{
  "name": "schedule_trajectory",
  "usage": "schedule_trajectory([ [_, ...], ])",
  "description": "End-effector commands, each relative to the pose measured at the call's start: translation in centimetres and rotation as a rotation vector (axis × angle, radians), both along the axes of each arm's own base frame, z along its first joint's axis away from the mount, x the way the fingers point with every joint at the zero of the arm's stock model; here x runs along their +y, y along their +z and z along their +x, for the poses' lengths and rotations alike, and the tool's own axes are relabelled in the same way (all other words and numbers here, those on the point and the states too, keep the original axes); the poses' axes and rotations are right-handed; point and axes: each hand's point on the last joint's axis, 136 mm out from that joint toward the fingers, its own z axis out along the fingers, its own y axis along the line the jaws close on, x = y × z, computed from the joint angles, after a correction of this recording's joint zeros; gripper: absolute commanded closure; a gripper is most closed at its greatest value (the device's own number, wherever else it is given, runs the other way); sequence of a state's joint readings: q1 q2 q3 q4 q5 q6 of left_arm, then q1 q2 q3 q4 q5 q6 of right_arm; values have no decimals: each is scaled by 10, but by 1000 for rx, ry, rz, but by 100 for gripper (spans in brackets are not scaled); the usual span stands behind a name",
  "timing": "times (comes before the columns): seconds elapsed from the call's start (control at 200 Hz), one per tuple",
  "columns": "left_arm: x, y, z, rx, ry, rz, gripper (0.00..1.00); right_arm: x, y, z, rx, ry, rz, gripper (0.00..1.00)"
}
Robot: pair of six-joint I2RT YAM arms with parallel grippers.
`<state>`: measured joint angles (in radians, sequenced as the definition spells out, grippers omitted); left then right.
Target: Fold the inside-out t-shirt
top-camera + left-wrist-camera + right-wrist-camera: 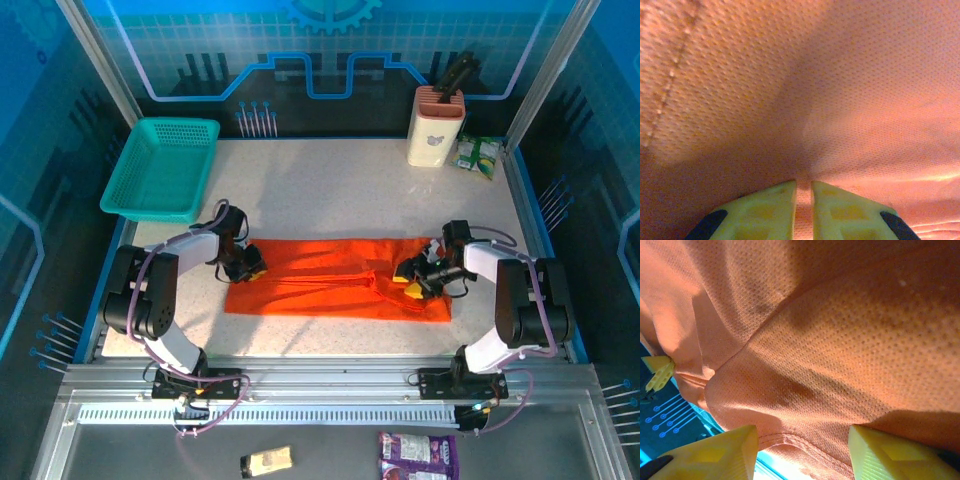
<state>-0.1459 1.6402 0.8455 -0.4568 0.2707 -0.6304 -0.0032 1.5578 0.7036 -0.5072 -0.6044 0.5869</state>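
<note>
Top camera looks down from behind; wrist cameras sit close against the t-shirt (840, 100)

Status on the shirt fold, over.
Left claw shut on t-shirt, left end. Right claw open around right-end hem. Cloth lying in a long strip. Nothing in the way.

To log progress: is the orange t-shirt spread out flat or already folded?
Folded, it seems: the t-shirt lies on the table as a long narrow band with layered creases along it.
</note>
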Motion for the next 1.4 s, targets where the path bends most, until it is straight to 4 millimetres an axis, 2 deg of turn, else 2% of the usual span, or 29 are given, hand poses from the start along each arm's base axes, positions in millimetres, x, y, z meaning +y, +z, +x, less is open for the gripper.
schedule_trajectory([
  [0.0, 4, -4, -3, 20, 30, -2, 83, -14, 10, 3, -20, -2, -81, 48],
  [0.11, -3, 9, 4, -27, 25, -54, 83, -18, 34, 10, -95, 36, -105, 50],
  [0.19, -8, 20, 9, -58, 23, -82, 82, -34, 44, 14, -134, 75, -220, 50],
  [0.235, -9, 24, 10, -69, 20, -88, 81, -48, 39, 8, -115, 99, -311, 51],
  [0.255, -10, 26, 10, -72, 20, -93, 81, -55, 45, 16, -133, 105, -356, 51],
  [0.35, -12, 35, 12, -90, 18, -107, 81, -84, 40, 16, -95, 152, -530, 53],
  [0.445, -13, 39, 12, -99, 17, -114, 80, -100, 35, 17, -61, 190, -619, 53],
  [0.6, -14, 41, 9, -102, 16, -114, 80, -100, 21, 21, -38, 189, -619, 54],
  [0.856, -14, 39, 6, -101, 21, -118, 80, -97, -7, 14, -1, 169, -595, 55],
  [1.056, -14, 42, 7, -104, 22, -116, 80, -98, -17, 10, 21, 167, -599, 55],
  [1.081, -14, 42, 7, -102, 21, -116, 80, -97, -24, 0, 48, 174, -596, 55],
  [1.296, -14, 44, 7, -103, 24, -116, 80, -95, -27, 0, 48, 168, -584, 57],
  [1.391, -14, 44, 7, -102, 24, -114, 80, -99, -19, 6, 23, 156, -608, 57],
])
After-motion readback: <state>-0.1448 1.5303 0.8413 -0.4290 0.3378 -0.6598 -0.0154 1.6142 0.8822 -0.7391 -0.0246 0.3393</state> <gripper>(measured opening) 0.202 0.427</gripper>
